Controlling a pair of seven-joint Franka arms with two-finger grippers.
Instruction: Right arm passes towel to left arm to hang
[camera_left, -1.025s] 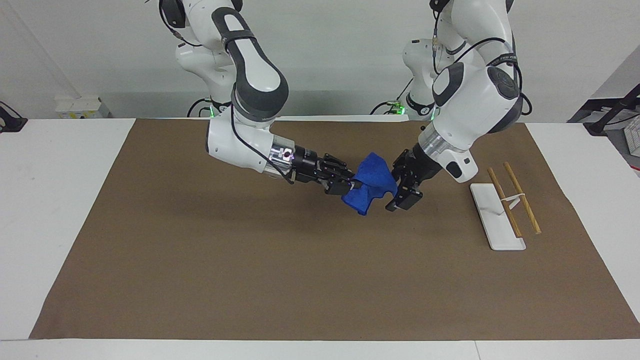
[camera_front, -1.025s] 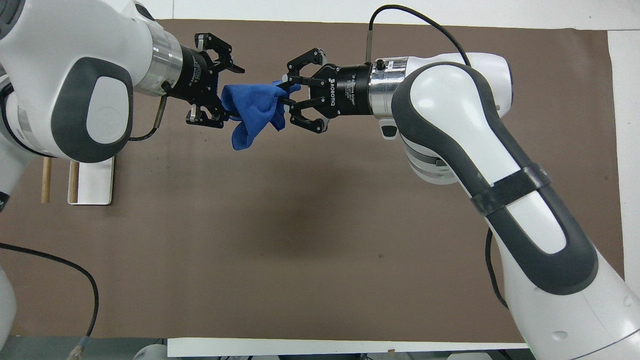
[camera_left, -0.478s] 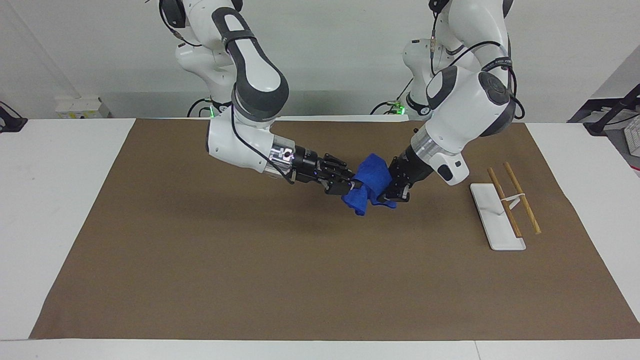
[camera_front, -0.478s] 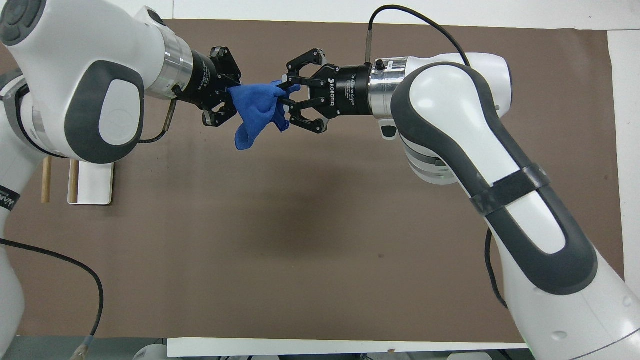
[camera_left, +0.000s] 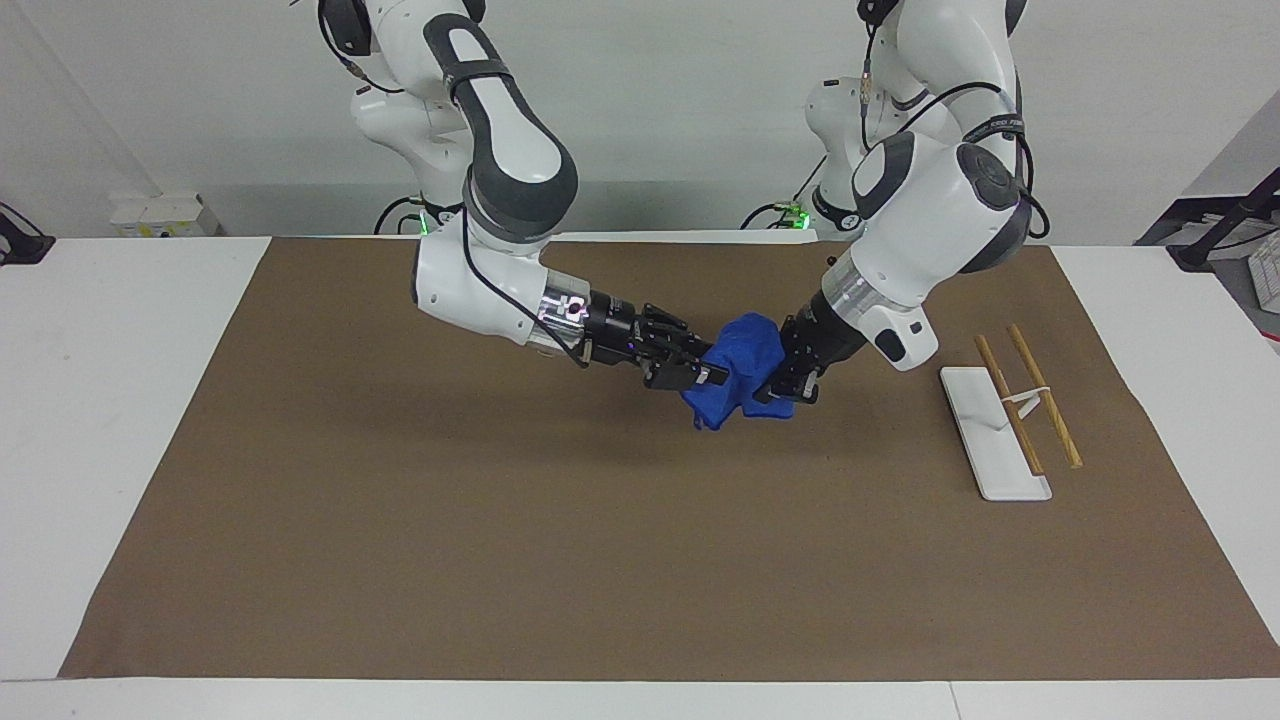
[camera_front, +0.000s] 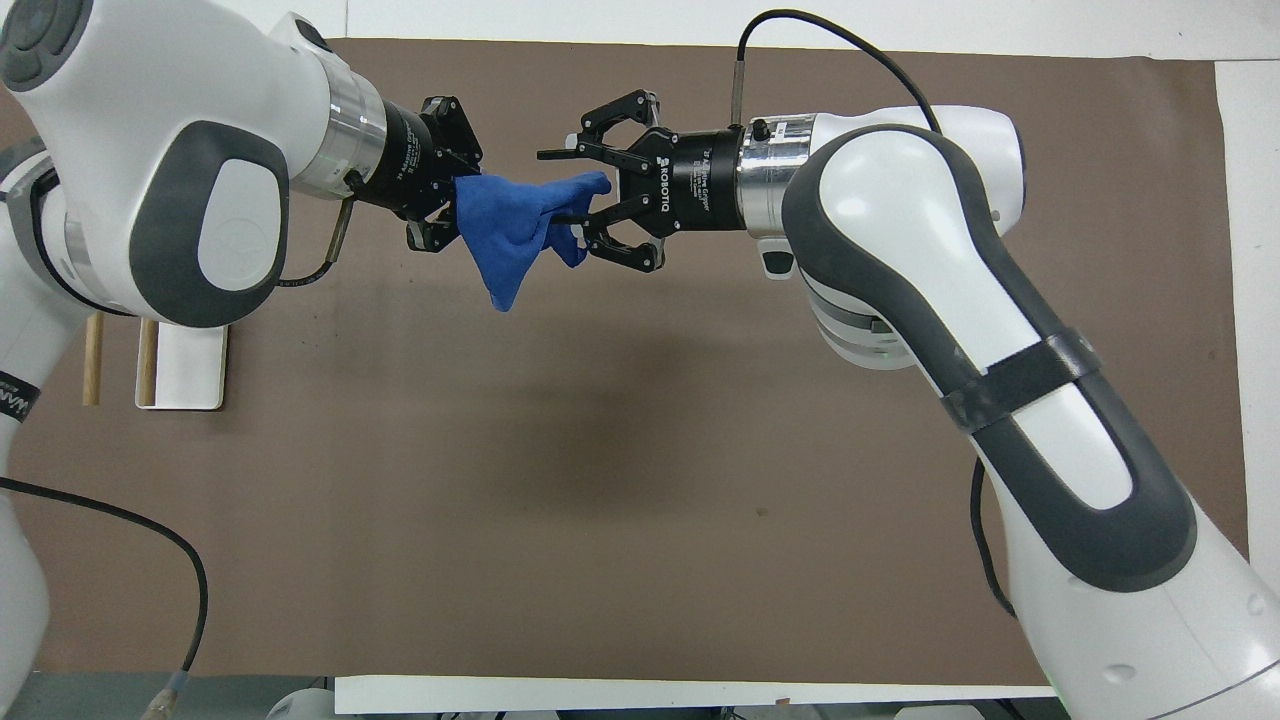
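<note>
The blue towel (camera_left: 742, 372) hangs bunched in the air between the two grippers, over the brown mat; it also shows in the overhead view (camera_front: 515, 225). My left gripper (camera_left: 781, 386) is shut on the end of the towel toward the left arm's end of the table, as the overhead view (camera_front: 448, 196) shows too. My right gripper (camera_left: 712, 375) is at the towel's other end with its fingers spread open around the cloth, seen clearly in the overhead view (camera_front: 560, 186). Part of the towel droops down below both grippers.
A white rack base (camera_left: 985, 440) with two wooden rods (camera_left: 1045, 410) stands on the brown mat (camera_left: 500, 520) toward the left arm's end of the table. It shows partly under the left arm in the overhead view (camera_front: 185, 370).
My left gripper moved in and closed on the towel. My right gripper, which was shut on the towel, has opened its fingers. The towel shifted slightly toward the right arm.
</note>
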